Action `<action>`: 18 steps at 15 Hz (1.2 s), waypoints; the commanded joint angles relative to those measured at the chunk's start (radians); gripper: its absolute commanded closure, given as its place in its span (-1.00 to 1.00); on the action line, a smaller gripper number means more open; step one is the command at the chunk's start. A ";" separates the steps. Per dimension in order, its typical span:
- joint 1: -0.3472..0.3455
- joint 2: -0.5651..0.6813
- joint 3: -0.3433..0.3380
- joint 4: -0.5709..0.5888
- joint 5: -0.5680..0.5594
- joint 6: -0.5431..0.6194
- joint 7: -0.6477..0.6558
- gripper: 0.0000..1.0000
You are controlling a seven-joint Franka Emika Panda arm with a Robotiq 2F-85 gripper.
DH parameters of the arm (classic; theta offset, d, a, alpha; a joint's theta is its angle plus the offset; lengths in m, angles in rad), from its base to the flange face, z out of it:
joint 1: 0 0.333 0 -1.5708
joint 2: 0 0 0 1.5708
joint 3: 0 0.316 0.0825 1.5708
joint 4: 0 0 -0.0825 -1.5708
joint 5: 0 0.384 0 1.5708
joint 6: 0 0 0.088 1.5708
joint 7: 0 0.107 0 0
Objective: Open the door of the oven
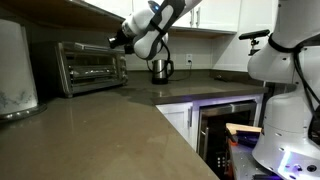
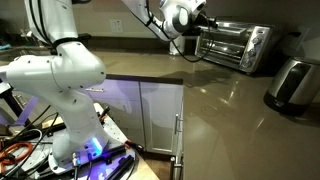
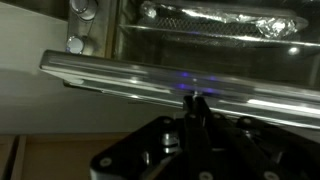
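Note:
The oven (image 1: 88, 66) (image 2: 236, 46) is a small steel toaster oven standing at the back of the counter. Its door (image 1: 84, 68) (image 2: 224, 46) has a dark glass window (image 3: 215, 35), with foil on a rack behind it. The bar handle (image 3: 130, 75) runs across the wrist view. My gripper (image 3: 197, 98) (image 1: 113, 43) (image 2: 207, 25) is at the oven's upper front, on the side away from the knobs. It is shut, the fingers pressed together with nothing between them and their tips right at the handle's edge. The door is shut.
Three knobs (image 3: 78, 42) show beside the door. A steel kettle (image 1: 160, 68) stands further along the counter (image 1: 120, 125). A built-in dark glass-fronted appliance (image 1: 226, 122) sits under it. A steel toaster (image 2: 291, 84) stands near the oven. The robot's white base (image 2: 73, 149) stands on a platform.

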 commanded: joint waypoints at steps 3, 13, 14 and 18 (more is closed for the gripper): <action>0.063 0.037 -0.019 -0.058 0.092 -0.002 -0.055 0.88; 0.233 0.016 -0.152 -0.145 0.168 -0.003 -0.059 0.88; 0.258 0.012 -0.171 -0.156 0.176 -0.003 -0.059 0.88; 0.347 -0.002 -0.233 -0.199 0.205 -0.004 -0.056 0.88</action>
